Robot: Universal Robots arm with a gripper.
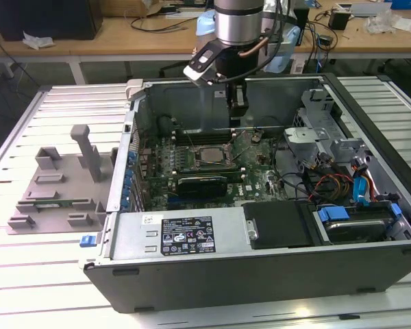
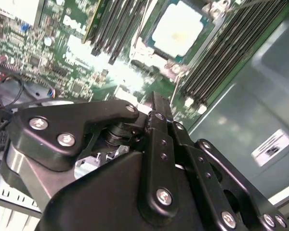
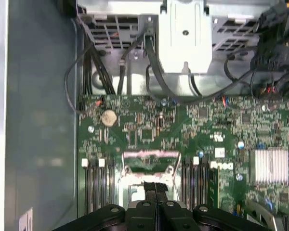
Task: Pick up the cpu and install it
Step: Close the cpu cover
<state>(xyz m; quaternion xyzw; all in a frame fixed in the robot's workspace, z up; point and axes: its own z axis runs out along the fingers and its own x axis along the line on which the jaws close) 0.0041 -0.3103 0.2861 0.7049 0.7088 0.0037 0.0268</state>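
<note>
We see the hand (image 1: 237,118) down inside the open computer case (image 1: 260,274), hanging above the motherboard (image 1: 260,181) close to the case's far wall. Fingers (image 3: 151,188) are clenched together with nothing between them; both wrist views agree. The cpu (image 1: 207,155) lies flat in the socket around mid-board, silver top up. In the second wrist view the cpu (image 2: 180,29) is well clear of the fingertips, with memory slots (image 2: 221,53) on either side. The hand is not touching the cpu; it sits above and just past the socket toward the exterior view's right. We can tell the socket frame is not latched. The case stands on the slatted worktop (image 1: 48,295). The grey fixture tray (image 1: 55,188) sits beside the case, toward the worktop edge at the exterior view's left.
</note>
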